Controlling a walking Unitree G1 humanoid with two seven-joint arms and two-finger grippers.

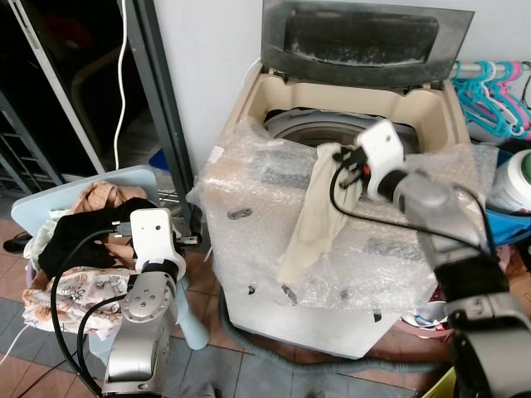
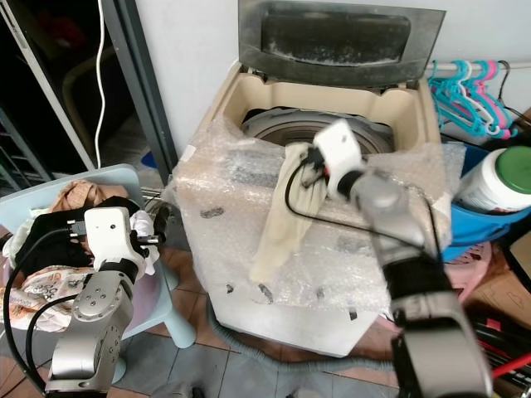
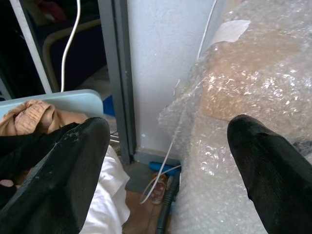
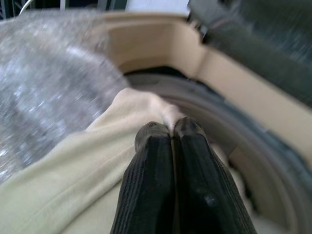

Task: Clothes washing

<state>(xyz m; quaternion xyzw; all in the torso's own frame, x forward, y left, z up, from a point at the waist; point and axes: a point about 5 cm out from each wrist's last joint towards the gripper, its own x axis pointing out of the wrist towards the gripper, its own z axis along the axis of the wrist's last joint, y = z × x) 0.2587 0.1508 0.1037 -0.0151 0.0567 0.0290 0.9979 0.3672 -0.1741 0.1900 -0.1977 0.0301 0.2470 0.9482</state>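
A cream cloth (image 1: 315,211) hangs over the front rim of the top-loading washing machine (image 1: 274,274), whose lid (image 1: 365,37) stands open. My right gripper (image 4: 170,134) is shut on the cloth's upper end at the edge of the drum (image 1: 323,128). The cloth trails down over the bubble wrap (image 1: 249,207) covering the machine's front. My left gripper (image 3: 168,146) stands open between the washer and a pale blue chair (image 1: 124,178). A pile of clothes (image 1: 75,240) lies on the chair, with a black garment (image 1: 70,232) on top.
A dark door frame (image 1: 162,91) and a white cable (image 1: 123,83) stand at the left. Coloured hangers (image 1: 494,95) and a white jar with a green lid (image 1: 514,178) sit at the right, above a blue tub (image 1: 506,224). A grey hose (image 1: 274,352) runs across the tiled floor.
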